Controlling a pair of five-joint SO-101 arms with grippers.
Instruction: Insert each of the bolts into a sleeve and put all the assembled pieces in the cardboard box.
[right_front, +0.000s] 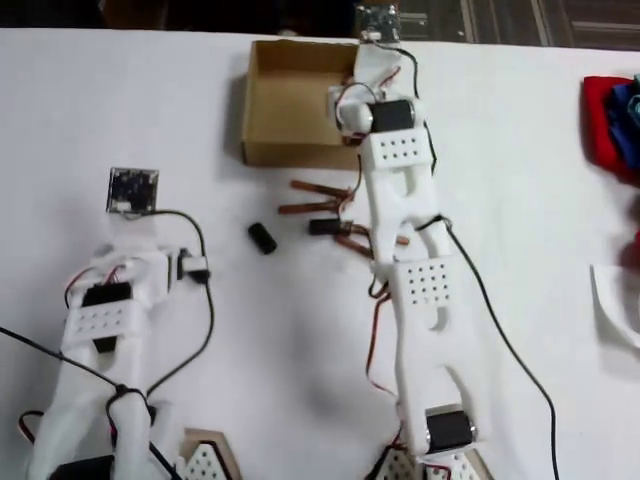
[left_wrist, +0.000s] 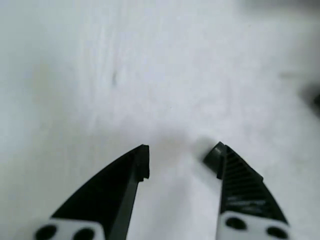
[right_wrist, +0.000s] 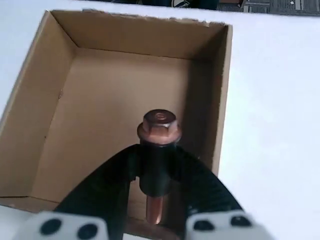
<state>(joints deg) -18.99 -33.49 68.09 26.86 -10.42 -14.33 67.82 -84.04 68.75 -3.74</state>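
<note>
Bolts (right_front: 312, 186) of copper colour lay loose on the white table (right_front: 260, 360), out beyond the left gripper (left_wrist: 180, 161). I noted that gripper nearest the arm bases, with its jaws apart, nothing between them, and bare tabletop below. In the high view a lone sleeve (right_front: 262, 238), black and on its side, lay just left of the loose bolts and apart from them. A second sleeve (right_front: 325, 227) lay among the bolts, close against the right arm, which crossed over part of the group. Farther out, I found the right gripper (right_wrist: 157, 162) over the cardboard box (right_wrist: 125, 35), jaws clamped on an assembled piece. The held bolt (right_wrist: 159, 127) pointed its flanged head towards the box's far wall. A fitted sleeve (right_wrist: 154, 177) sat dark round its shank between the jaws, and the bare shank end protruded on the near side. A red cloth (right_front: 608, 120) lay at the table's right edge.
</note>
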